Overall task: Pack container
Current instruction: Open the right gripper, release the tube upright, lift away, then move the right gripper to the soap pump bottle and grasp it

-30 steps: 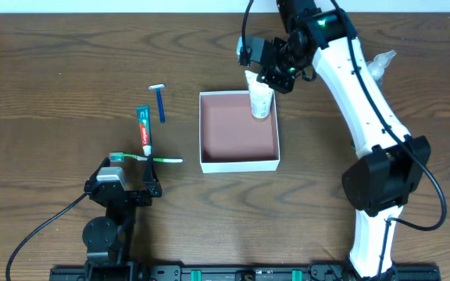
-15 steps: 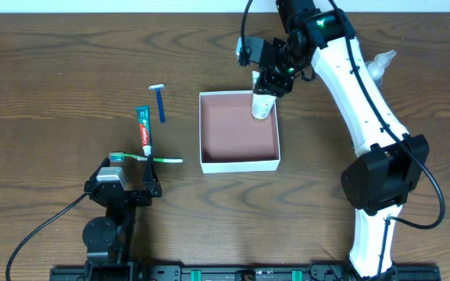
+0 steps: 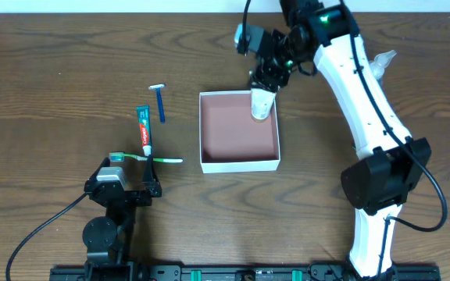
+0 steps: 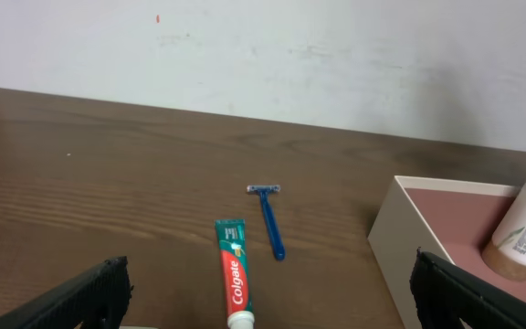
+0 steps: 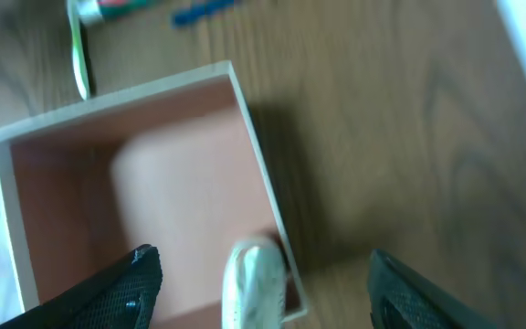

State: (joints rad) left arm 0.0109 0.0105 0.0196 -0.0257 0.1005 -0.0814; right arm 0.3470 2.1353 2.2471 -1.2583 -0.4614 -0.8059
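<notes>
Robot lab (wooden table (image 3: 53,78), plain wall (image 4: 336,55))

**Item count, worktop (image 3: 53,62).**

- Container (image 3: 238,164): one, mid-worktop.
- Bottles: two. One white bottle (image 3: 261,105) stands inside the container. One clear bottle (image 3: 381,62) is near the far right corner, partly hidden by an arm.
- Toothpaste (image 3: 143,129): one tube.
- Razor (image 3: 161,103): one, blue.
- Toothbrush (image 3: 151,158): one, green and white.

The last three lie left of centre.

Toiletries in all: five, one inside the container and four outside it.

Arms: two, with one end effector each. The left end effector (image 3: 123,183) is toward the near edge and the right end effector (image 3: 266,74) toward the far edge.
</notes>
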